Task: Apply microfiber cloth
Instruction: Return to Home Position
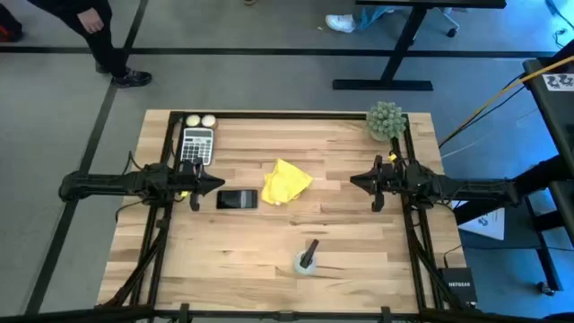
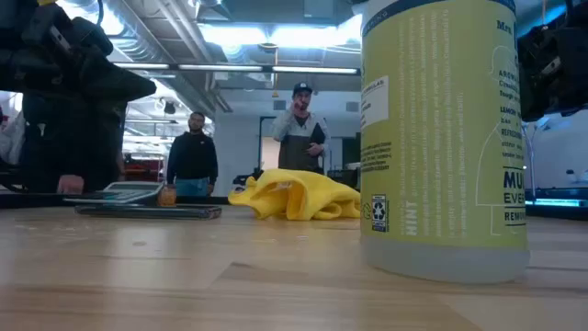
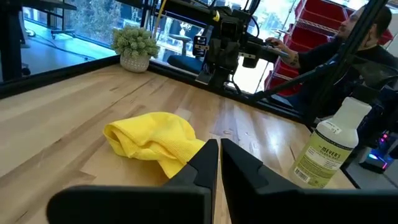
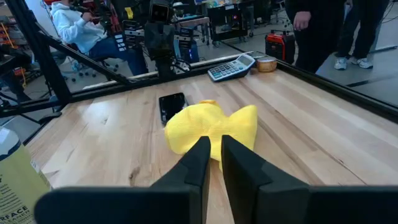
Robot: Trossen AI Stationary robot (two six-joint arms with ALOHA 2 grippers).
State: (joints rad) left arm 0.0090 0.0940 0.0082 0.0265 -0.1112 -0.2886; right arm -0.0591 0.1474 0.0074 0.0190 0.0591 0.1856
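Two grippers flank microfiber cloth (image 1: 285, 182); both narrow, empty.
Pull left gripper (image 1: 204, 186), right gripper (image 1: 360, 183) straight away from cloth.

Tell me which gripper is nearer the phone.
Left. The left gripper is close beside the phone, at the end away from the cloth. The right gripper is far off on the other side, with the cloth between it and the phone.
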